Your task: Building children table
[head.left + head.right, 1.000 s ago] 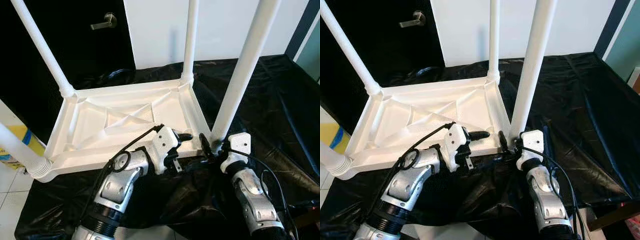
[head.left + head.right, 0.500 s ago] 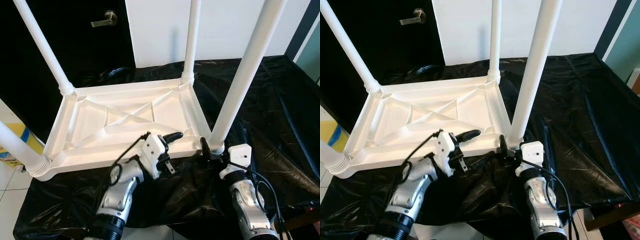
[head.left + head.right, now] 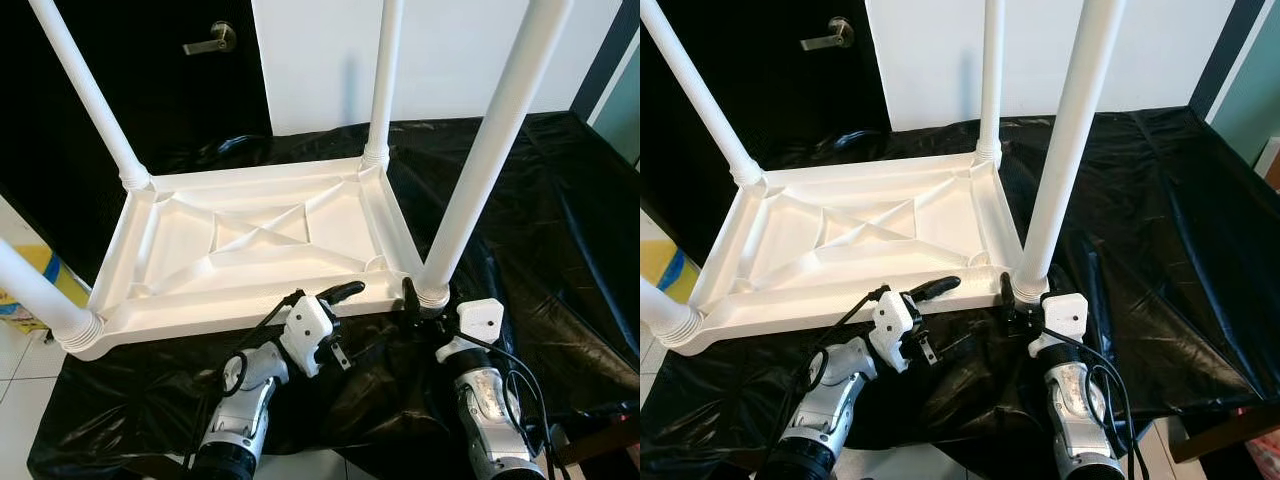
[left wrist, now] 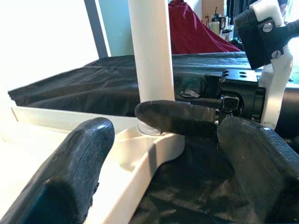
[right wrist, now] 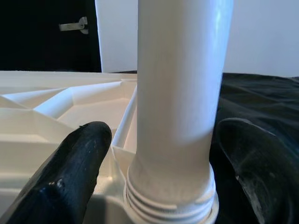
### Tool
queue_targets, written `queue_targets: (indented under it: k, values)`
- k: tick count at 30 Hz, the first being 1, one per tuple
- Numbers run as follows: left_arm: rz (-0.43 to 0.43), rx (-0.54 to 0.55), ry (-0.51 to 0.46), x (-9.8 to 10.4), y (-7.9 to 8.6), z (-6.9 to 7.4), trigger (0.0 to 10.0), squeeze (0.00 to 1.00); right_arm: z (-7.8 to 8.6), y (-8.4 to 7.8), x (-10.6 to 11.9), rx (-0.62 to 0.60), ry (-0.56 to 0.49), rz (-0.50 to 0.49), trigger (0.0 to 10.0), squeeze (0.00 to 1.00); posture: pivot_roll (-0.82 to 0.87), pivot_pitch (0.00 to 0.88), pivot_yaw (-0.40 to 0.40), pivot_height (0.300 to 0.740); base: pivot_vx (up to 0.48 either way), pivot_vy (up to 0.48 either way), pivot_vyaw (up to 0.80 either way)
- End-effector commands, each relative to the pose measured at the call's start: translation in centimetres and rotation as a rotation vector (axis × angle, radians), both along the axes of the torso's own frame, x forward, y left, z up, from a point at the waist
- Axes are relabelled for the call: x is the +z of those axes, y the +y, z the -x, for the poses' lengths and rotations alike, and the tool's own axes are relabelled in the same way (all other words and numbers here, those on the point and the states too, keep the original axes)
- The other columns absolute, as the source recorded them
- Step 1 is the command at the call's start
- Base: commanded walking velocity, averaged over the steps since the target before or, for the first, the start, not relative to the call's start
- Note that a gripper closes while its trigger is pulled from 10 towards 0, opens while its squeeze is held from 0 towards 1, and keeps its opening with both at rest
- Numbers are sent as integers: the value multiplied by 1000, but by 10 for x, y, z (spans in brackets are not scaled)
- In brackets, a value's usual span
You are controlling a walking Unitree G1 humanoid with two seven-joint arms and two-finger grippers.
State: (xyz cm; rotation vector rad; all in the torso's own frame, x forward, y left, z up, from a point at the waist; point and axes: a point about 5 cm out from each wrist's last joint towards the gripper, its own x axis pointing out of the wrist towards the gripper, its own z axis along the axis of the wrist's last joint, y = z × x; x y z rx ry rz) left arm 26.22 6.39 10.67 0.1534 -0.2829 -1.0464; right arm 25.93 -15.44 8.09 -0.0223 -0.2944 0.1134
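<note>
1. Black plastic sheeting (image 3: 540, 200) is covering a low surface in front of a white wall, with a dark door and its silver lever handle (image 3: 210, 40) standing behind on the robot's left.
2. Lying upside down on the sheeting is a white moulded plastic children's table top (image 3: 255, 245), its ribbed underside facing up and four white tubular legs rising from its corners.
3. The near right white tubular leg (image 3: 480, 165) is sitting in its threaded corner socket; its ringed collar is showing at the base.
4. The right gripper (image 3: 408, 297) is hovering just in front of that collar. In its wrist view the two black fingers (image 5: 70, 172) are standing wide apart on either side of the leg, holding nothing.
5. The left gripper (image 3: 335, 300) is sitting at the near rim of the table top, just beside the same corner, fingers parted and empty.
6. Judging by this, the leg-fitting step is nearly finished. The next move probably calls for checking that the leg is seated tight, then turning the table upright.
</note>
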Motion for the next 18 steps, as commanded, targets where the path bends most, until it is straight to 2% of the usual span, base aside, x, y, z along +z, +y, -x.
queue_targets:
  k: [1, 5, 9, 18]
  values:
    - [145, 397, 24, 3, 7, -15, 10000, 0, -2, 0, -1, 3, 13, 4, 10000, 0, -125, 0, 9, 740, 0, 0, 0]
    - [49, 295, 55, 0, 1, -15, 10000, 0, -8, -2, -1, 64, 46, 51, 10000, 0, -127, 0, 10, 740, 0, 0, 0]
    - [3, 192, 71, -1, -2, -13, 10000, 0, -15, -7, -3, 126, 89, 86, 10000, 0, -126, 0, 11, 740, 0, 0, 0]
    - [-20, 30, 152, 6, -9, -7, 10000, 0, -31, -14, 8, 267, 122, 144, 10000, 0, -121, 0, 15, 740, 0, 0, 0]
